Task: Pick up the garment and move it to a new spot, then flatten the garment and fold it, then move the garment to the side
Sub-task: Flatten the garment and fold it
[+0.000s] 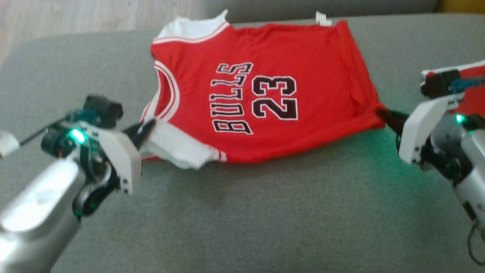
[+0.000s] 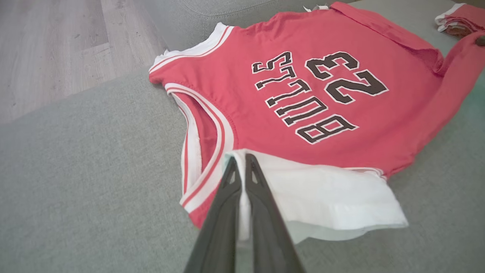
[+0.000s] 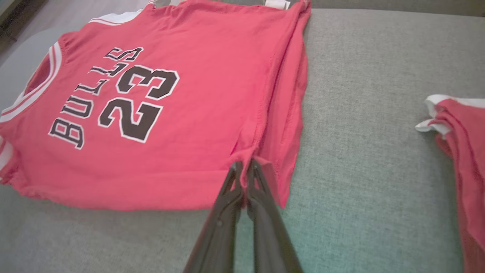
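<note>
Head view soft with blur. Red jersey (image 1: 265, 94), printed BULLS 23, lies spread on the grey cushion (image 1: 265, 220) in the upper middle of the frame, print face up; what lies under the top layer is hidden. Left gripper (image 1: 146, 131) at the jersey's lower-left corner: from the head its dark tips merge with a white turned-out flap, so the grip is hard to read there. The left wrist view settles it: fingers pressed together, with white cloth pinched between them just beside the striped neckline trim. Right gripper (image 1: 382, 113) at the lower-right corner: from the head it is a dark smear against the red. The right wrist view shows its fingers closed on a puckered fold of red hem, with the side edge doubled over along the jersey's right side. A small white tag (image 1: 322, 18) at the jersey's top edge is cut off by the frame top in the right wrist view. A second red garment (image 3: 462, 151) with white trim, right of frame, is cut off by the edge; from the head the right arm half covers it. Pale wood floor (image 2: 57, 49) in the upper left.
</note>
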